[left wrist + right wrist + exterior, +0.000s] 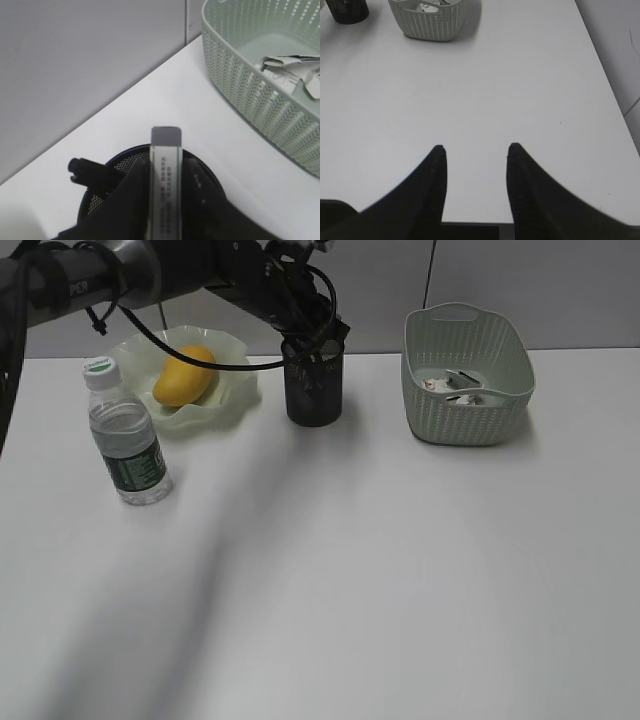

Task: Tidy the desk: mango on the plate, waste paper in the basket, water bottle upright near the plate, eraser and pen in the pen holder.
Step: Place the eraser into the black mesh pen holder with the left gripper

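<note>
Two black fingers (pixel 437 180) of the right hand (pixel 475 150) fill the bottom of the right wrist view. They stand apart with nothing between them, above the bare white bench (pixel 520 90).

At the left wrist, the left hand (pixel 166 200) pinches a flat grey and white eraser (pixel 165 175) upright between its dark fingers, right over the mouth of the pen holder (pixel 125 165). Most of the cup is hidden behind the hand. A dark pen (pixel 87 170) pokes out of the cup at the left.

In the outside view the left arm hides the top of the pen holder (pixel 314 390), and the hand is hard to make out. The mango (pixel 184 376) lies on the plate (pixel 235 350). The water bottle (pixel 125 435) stands up just in front of the plate. The waste paper (pixel 452 388) lies inside the basket (pixel 470 425), partly hidden by its wall.
</note>
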`<state>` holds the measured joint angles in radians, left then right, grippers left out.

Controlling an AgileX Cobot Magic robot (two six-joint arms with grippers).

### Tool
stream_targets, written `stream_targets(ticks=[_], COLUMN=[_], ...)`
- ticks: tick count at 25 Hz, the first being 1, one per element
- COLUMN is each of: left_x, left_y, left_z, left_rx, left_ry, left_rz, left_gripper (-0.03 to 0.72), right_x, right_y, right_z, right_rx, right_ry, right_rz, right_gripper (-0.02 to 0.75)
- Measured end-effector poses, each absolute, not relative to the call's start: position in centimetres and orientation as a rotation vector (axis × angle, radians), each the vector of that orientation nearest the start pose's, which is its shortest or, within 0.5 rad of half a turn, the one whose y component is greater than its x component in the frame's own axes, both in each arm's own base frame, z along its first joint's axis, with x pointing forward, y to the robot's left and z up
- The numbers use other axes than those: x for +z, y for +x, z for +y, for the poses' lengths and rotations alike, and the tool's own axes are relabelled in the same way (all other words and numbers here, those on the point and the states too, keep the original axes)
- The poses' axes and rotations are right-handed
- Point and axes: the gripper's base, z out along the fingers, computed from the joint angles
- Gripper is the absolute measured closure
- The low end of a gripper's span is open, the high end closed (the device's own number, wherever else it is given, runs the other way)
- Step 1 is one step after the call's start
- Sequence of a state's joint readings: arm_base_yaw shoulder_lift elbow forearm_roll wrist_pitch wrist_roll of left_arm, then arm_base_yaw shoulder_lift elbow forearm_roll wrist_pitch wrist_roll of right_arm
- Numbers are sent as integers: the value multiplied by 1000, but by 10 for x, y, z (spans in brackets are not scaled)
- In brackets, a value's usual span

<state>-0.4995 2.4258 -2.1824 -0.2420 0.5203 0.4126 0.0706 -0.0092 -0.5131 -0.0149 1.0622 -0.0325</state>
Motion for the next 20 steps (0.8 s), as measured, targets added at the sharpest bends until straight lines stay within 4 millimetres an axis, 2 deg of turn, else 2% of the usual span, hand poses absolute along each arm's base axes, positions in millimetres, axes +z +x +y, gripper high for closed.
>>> stream_targets(ticks=[14, 16, 20], left_x=[204, 204, 203], left_y=[488, 488, 489], left_z=[-274, -273, -269], left_rx=[-248, -246, -243], left_ry=[867, 867, 867], left_rz=[2091, 2096, 2109], left_gripper=[528, 462, 253], right_x=[281, 281, 281], right_y=[-8, -8, -8], right_z=[-2, -2, -2], right_rx=[6, 6, 6], right_ry=[-103, -103, -103], right_rz=[2021, 2021, 2021], right_gripper=[408, 408, 408])
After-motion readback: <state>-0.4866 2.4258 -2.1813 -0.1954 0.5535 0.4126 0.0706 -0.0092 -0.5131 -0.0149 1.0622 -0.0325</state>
